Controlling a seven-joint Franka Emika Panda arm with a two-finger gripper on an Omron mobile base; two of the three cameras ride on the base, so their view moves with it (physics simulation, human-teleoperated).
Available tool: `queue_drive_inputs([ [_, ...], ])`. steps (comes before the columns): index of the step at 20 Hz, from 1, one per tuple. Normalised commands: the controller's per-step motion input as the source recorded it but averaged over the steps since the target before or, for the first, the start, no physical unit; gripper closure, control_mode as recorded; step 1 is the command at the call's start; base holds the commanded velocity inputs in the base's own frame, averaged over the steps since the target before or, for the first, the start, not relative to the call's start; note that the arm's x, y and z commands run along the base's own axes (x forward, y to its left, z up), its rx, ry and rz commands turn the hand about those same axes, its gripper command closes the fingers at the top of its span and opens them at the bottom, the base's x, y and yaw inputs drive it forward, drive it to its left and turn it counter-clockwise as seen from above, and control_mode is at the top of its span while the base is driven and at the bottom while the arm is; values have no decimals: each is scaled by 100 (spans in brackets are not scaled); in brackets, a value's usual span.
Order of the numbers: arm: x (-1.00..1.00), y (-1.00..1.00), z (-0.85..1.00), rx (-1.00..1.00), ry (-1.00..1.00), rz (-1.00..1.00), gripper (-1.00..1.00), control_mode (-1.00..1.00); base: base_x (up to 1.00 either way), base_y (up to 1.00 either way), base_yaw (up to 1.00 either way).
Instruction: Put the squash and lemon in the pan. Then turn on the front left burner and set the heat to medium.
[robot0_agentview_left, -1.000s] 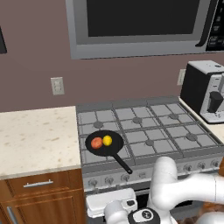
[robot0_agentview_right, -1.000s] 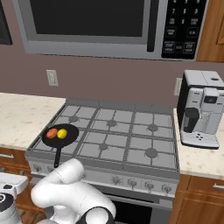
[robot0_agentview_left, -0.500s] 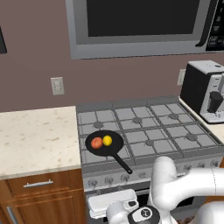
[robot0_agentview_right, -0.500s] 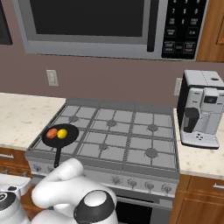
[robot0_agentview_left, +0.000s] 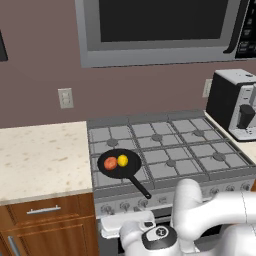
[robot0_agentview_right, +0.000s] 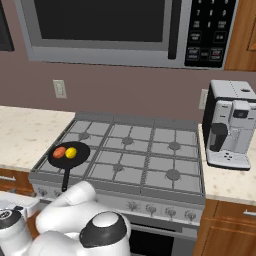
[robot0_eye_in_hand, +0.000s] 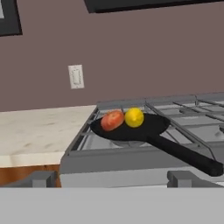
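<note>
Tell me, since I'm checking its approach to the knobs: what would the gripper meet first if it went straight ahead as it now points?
Probably the stove's front edge, just below the pan holding the squash and lemon. The open gripper is low and level with it; depth is unclear.

The microwave (robot0_agentview_left: 165, 30) above the stove is cut off by the top edge in both base views, and its keypad labels are too small to read. The coffee machine (robot0_agentview_left: 235, 105) runs past the right edge of the left base view. The stove knobs (robot0_agentview_right: 150, 207) are tiny, so their settings cannot be told. The pan (robot0_eye_in_hand: 131, 127) covers the front left burner (robot0_agentview_left: 117, 167) beneath it. In the hand view the gripper fingertips (robot0_eye_in_hand: 41, 179) are blurred.
</note>
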Motion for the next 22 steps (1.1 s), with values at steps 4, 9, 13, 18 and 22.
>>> queue_drive_inputs([
  [4, 17, 0, -23, 0, 2, -1, -100, -100, 0, 0, 0],
  [9, 11, 2, -41, 0, 0, 0, -100, -100, 0, 0, 0],
  [13, 18, 0, -47, 0, 0, 0, -100, -100, 0, 0, 0],
  [18, 16, 0, -38, 0, 0, 0, -100, -100, 0, 0, 0],
  [22, 14, 0, -11, 0, 0, 0, -100, -100, 0, 0, 0],
])
